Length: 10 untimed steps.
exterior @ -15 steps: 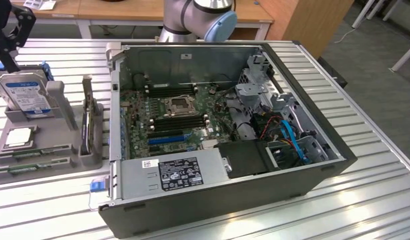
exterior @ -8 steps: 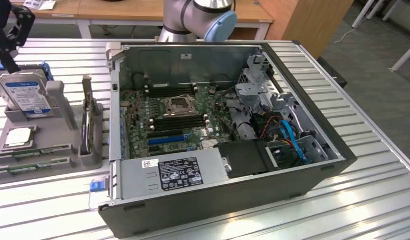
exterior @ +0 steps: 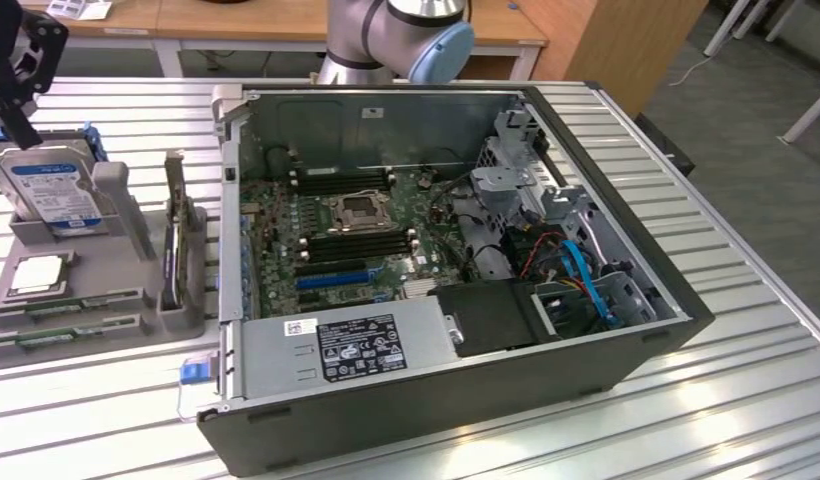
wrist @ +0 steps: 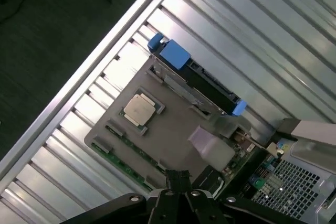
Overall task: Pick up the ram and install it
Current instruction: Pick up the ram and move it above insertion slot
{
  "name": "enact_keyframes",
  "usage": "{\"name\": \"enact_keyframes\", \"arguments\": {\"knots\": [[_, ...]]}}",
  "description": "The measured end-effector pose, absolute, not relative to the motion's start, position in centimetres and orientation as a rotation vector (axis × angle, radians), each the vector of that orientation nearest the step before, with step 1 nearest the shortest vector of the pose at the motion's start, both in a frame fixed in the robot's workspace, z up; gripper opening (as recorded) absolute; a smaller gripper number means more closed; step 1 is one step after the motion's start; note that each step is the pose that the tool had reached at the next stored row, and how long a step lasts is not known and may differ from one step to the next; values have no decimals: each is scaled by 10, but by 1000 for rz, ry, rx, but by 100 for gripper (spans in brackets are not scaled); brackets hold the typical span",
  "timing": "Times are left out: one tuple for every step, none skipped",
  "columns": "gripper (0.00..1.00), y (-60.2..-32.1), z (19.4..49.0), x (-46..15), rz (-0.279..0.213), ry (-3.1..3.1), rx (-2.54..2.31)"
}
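Green and thin, the ram (exterior: 66, 305) (wrist: 122, 165) sits on its edge in a groove at one end of a grey holder (exterior: 106, 272) (wrist: 173, 129). Its long axis runs across the exterior view, dipping a little toward the exterior view's left. A second stick (exterior: 50, 337) lies parallel just beside it, in the next groove.

The same holder carries a square silver processor (exterior: 39, 272) (wrist: 139, 109) lying flat in a recess, and a hard drive (exterior: 50, 190) (wrist: 210, 90) with a blue label standing upright at the far end.

The holder rests on the slatted metal worktop (exterior: 730, 380) (wrist: 252, 24), just beside an open computer case (exterior: 450, 400). The case holds a motherboard (exterior: 343, 230) with long dark slots on either side of its processor socket.

The tool (exterior: 21, 125) (wrist: 178, 176) hangs above the holder near the hard drive, apart from the ram. Its fingers are pressed together, with nothing between them.
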<state>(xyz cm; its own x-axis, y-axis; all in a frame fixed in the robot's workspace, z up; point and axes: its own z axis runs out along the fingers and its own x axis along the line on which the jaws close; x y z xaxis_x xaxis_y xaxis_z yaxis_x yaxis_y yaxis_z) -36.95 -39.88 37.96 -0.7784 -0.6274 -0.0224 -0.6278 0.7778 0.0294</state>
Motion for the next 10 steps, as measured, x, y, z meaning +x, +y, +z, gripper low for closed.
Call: {"name": "enact_keyframes", "arguments": {"knots": [[11, -399, 379, -370, 55, 2942, -1068], [11, -399, 379, -370, 55, 2933, -1095], [11, -399, 379, -370, 56, 2923, -1123], [11, -399, 378, -370, 56, 2913, -1150], [11, -399, 378, -370, 56, 2903, -1177], [11, -399, 378, -370, 56, 2893, -1203], [11, -399, 378, -370, 56, 2883, -1229], [11, -399, 378, -370, 56, 2872, -1256], [11, -399, 378, -370, 55, 2862, -1282], [11, -399, 378, -369, 53, 2851, -1308]]}}
